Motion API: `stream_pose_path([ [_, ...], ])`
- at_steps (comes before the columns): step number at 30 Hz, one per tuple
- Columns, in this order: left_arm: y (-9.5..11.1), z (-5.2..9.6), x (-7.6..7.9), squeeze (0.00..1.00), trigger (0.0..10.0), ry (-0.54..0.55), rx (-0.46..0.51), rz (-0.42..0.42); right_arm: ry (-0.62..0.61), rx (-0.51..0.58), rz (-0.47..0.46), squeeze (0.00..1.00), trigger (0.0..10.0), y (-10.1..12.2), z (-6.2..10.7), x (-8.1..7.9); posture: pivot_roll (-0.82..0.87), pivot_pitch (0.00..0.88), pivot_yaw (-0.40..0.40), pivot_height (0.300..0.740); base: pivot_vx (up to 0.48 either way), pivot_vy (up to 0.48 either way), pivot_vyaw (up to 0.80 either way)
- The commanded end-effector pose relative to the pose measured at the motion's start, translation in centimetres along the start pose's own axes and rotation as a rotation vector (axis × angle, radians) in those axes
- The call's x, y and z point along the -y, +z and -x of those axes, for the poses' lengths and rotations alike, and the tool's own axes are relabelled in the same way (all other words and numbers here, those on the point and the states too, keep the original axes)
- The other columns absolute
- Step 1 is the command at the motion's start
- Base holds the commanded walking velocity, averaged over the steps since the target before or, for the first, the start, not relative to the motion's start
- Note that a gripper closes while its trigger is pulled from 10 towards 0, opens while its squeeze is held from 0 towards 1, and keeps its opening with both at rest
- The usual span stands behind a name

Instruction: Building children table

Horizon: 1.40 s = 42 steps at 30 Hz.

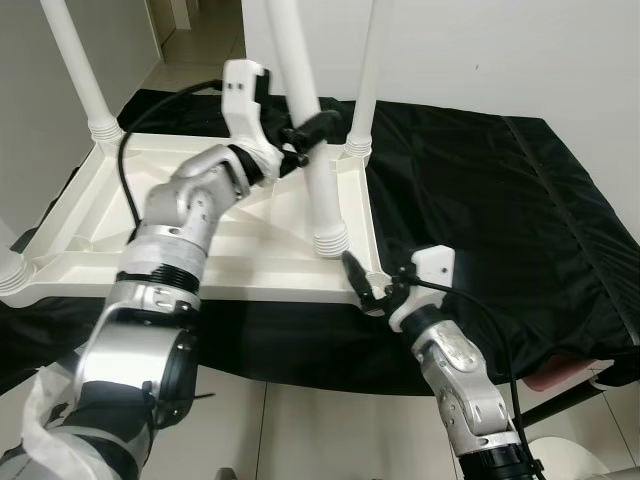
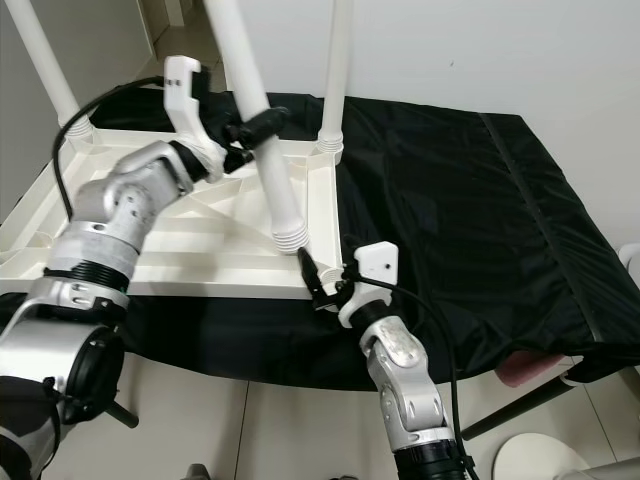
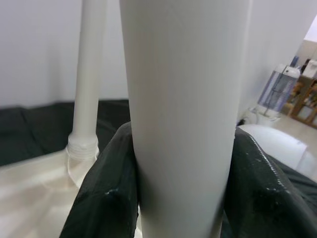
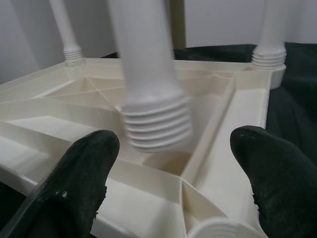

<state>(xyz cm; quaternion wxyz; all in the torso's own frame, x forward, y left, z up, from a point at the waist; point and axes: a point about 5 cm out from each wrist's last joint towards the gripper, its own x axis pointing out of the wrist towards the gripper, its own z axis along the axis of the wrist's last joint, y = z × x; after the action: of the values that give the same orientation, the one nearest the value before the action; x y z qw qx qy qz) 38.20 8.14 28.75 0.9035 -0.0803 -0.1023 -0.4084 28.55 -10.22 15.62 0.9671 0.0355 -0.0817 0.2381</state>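
The white plastic tabletop (image 1: 250, 255) lies upside down on a black cloth. Legs stand screwed in at its far-left corner (image 1: 78, 70) and far-right corner (image 1: 366, 75), and another leg's base (image 1: 12, 270) shows at the near left. My left gripper (image 1: 305, 135) is shut on a loose white leg (image 1: 318, 170), fingers (image 3: 106, 198) on both sides of it. The leg tilts, and its threaded end (image 4: 156, 124) hovers just over the ribbed underside near the near-right corner. My right gripper (image 1: 365, 285) stands open at that corner, fingers (image 4: 81, 183) spread and holding nothing.
The black cloth (image 1: 480, 200) covers a low surface that stretches right and ends at a front edge near my right arm. A pink object (image 1: 560, 375) lies at its lower right edge. Pale tiled floor (image 1: 330, 430) lies below, and a white wall stands behind.
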Motion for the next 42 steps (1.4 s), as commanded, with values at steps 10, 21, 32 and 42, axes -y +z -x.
stream_pose_path([
  [10,-0.2,-1.3,3.0,0.0,10.0,-0.01,0.04,-0.176,-0.025,0.034,0.105,0.0,10.0,2.0,-2.5,0.3,-0.02,0.041,0.009,0.74,0.0,0.0,0.0],
  [21,-1.0,-2.5,5.8,0.0,10.0,-0.041,0.071,-0.185,-0.096,0.024,0.158,0.0,10.0,2.5,-3.5,1.9,-0.02,0.028,0.002,0.74,0.0,0.0,0.0],
  [32,-1.9,-3.2,9.3,0.0,10.0,-0.106,0.085,-0.177,-0.139,0.012,0.217,0.0,10.0,3.0,-5.1,3.4,-0.01,0.019,0.0,0.74,0.0,0.0,0.0],
  [42,-1.7,-3.5,10.5,0.0,10.0,-0.126,0.097,-0.168,-0.113,0.0,0.236,0.0,10.0,2.9,-5.7,3.3,-0.01,0.026,-0.002,0.74,0.0,0.0,0.0],
])
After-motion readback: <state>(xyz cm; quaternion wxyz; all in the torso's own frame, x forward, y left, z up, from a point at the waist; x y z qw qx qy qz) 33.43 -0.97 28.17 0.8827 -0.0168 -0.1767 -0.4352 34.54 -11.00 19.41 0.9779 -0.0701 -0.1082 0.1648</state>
